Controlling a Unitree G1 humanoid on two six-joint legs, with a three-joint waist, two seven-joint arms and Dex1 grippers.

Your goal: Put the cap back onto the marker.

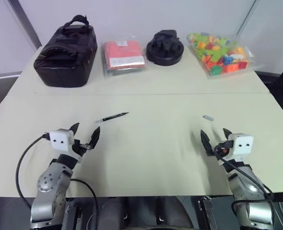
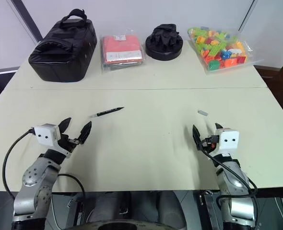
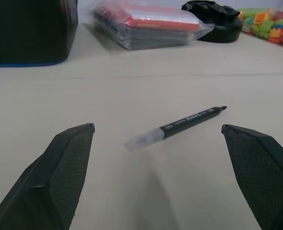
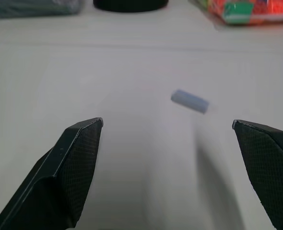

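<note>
Spanning the scene, a pale table [image 1: 146,158] carries, along its 12 o'clock edge, a black bag [image 1: 66,55], a bagged red packet [image 1: 123,56], a black round object [image 1: 165,48] and a bag of coloured bricks [image 1: 219,52]. Left gripper [image 1: 85,133] at 8 o'clock, fingers spread, empty. Right gripper [image 1: 215,137] at 4 o'clock, likewise released. Marker [image 1: 112,117] lies uncapped just ahead of the left gripper, tip toward 2 o'clock. Cap [image 1: 208,117] lies ahead of the right gripper, well apart from the marker.

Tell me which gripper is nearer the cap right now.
Right. The right gripper sits open just short of the cap; the left gripper is far across the table, near the marker.
</note>
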